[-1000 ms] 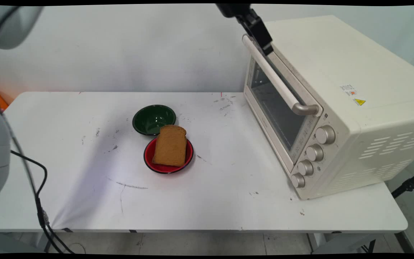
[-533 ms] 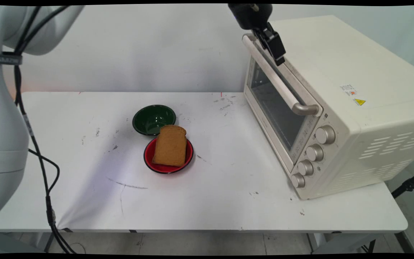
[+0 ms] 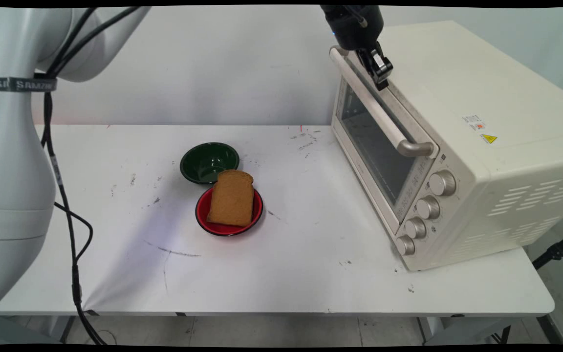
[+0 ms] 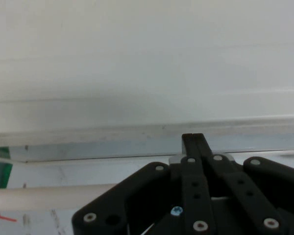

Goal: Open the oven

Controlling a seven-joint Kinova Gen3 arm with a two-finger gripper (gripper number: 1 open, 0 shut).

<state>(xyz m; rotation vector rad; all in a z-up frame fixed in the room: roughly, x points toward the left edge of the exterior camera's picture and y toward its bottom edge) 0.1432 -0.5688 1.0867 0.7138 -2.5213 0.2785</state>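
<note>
gripper [image 3: 381,73]: fingers pressed together, holding nothing, tip at toaster oven's [image 3: 457,142] top front edge behind door handle [image 3: 377,105]
oven: cream, bench [image 3: 311,274] right side, door faces left, shut
handle: long bar, horizontal along door top

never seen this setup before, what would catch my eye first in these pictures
The big cream toaster oven fills the table's right side, its door closed. The black end effector, fingers together, sits at the top of the oven's front, just behind the far end of the door handle. Mid-table, a slice of brown bread lies on a red plate, with a green bowl just behind it.
</note>
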